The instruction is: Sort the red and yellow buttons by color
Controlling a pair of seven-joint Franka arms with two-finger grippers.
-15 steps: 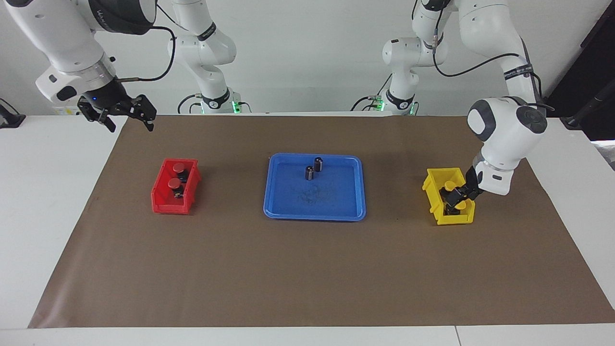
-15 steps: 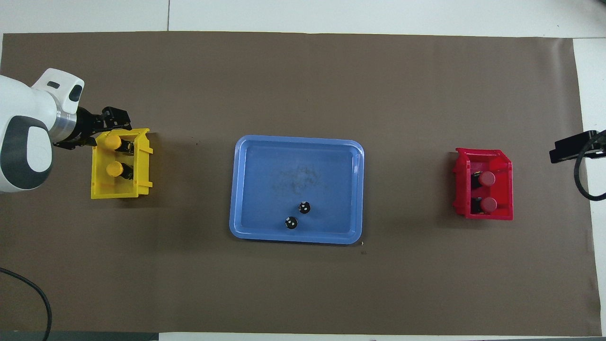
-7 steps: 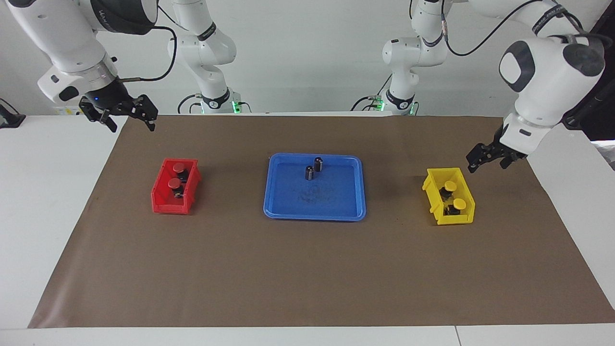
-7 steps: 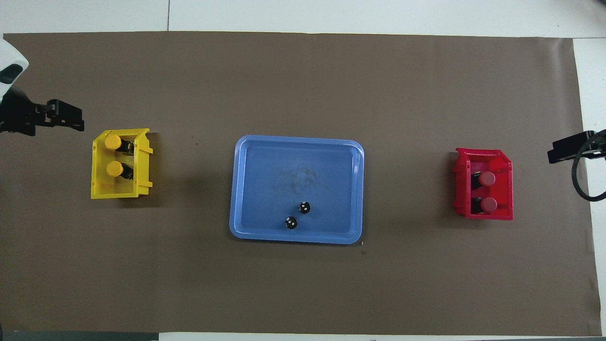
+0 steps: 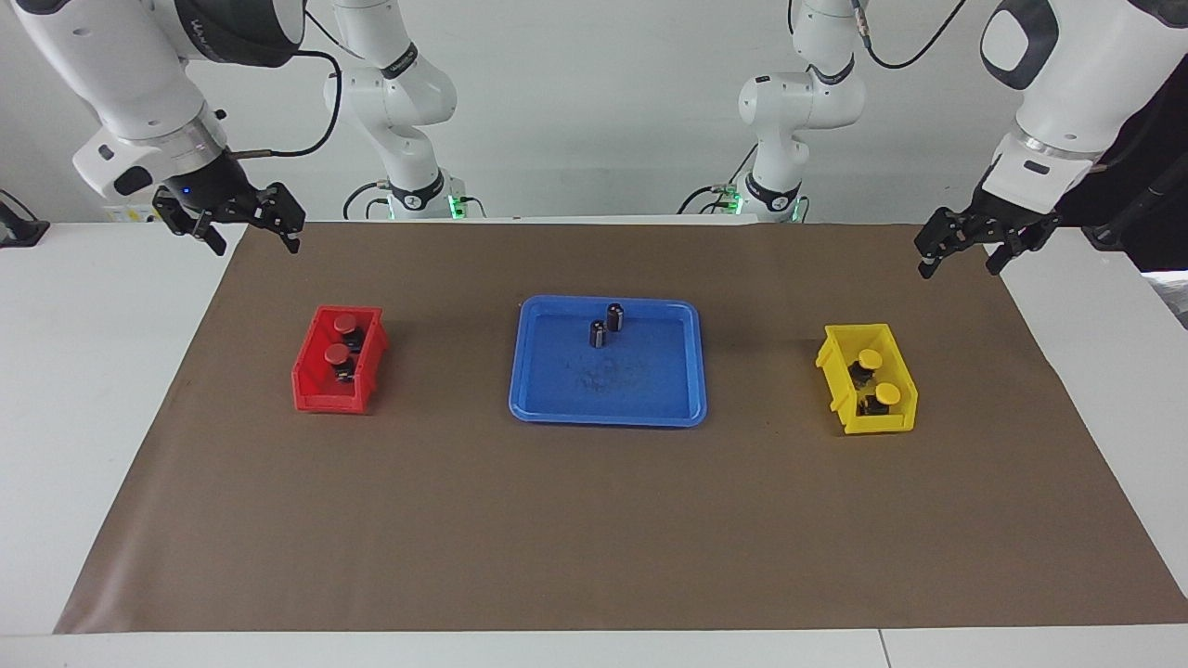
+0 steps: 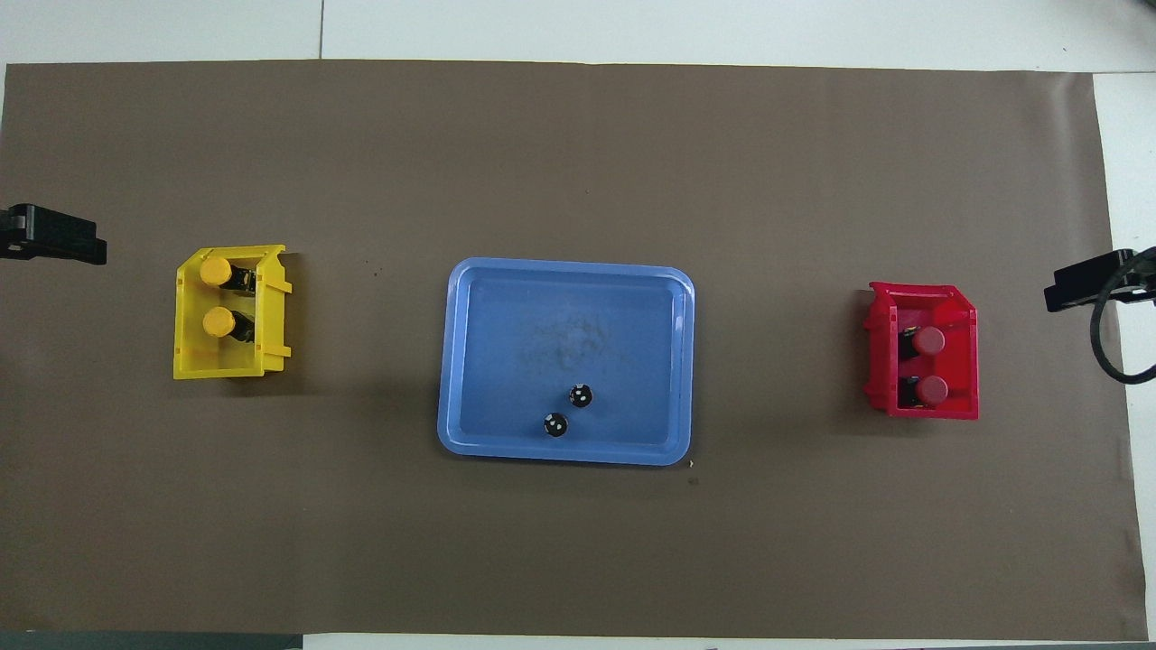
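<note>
Two yellow buttons (image 5: 870, 358) (image 5: 888, 393) lie in the yellow bin (image 5: 877, 425) toward the left arm's end of the table; they also show in the overhead view (image 6: 215, 271) (image 6: 217, 321). Two red buttons (image 5: 345, 323) (image 5: 336, 354) lie in the red bin (image 5: 325, 399) toward the right arm's end. My left gripper (image 5: 958, 265) is open and empty, raised over the mat's edge beside the yellow bin. My right gripper (image 5: 252, 239) is open and empty, raised over the mat's corner near the red bin, and waits.
A blue tray (image 5: 608, 413) sits mid-table between the bins. Two dark capless cylinders (image 5: 615, 316) (image 5: 599, 333) stand in it at the edge nearer the robots. A brown mat (image 5: 594, 520) covers the table.
My left gripper has lifted out of the yellow bin, leaving the second yellow button there, and has risen and drawn back toward the robots. The right gripper has hardly moved.
</note>
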